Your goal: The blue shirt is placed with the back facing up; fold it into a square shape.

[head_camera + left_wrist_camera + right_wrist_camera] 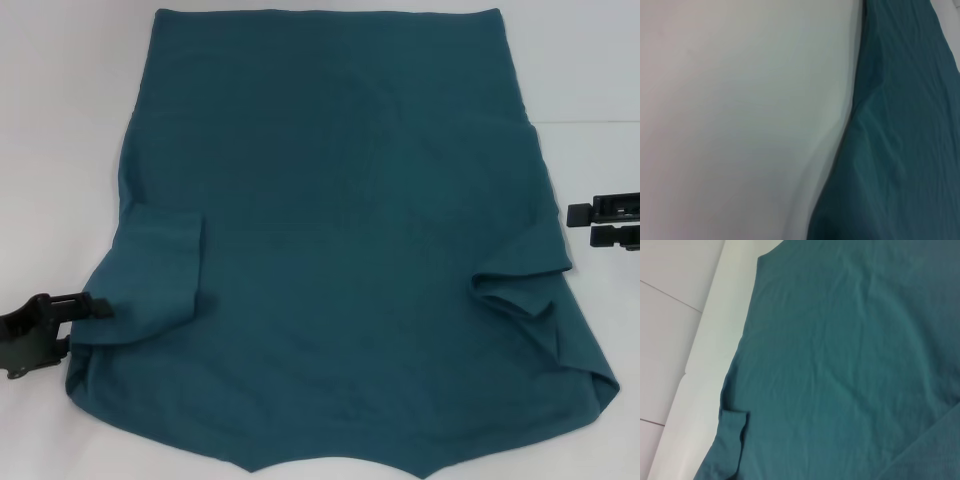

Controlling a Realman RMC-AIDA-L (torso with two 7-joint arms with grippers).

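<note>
The blue shirt (340,250) lies flat on the white table (60,120), plain side up and hem at the far end. Both sleeves are folded inward: the left sleeve (165,265) lies neat, the right sleeve (520,280) is bunched. My left gripper (97,306) sits low at the shirt's near left edge, its tip at the cloth. My right gripper (578,225) hovers just off the shirt's right side, clear of it, with a wide gap between its fingers and nothing in them. In the wrist views the shirt (900,150) (850,365) shows, but no fingers do.
Bare white table surrounds the shirt on the left, right and far sides. The shirt's near edge shows just inside the bottom of the head view. In the right wrist view the table's edge (700,360) drops off to a tiled floor (665,330).
</note>
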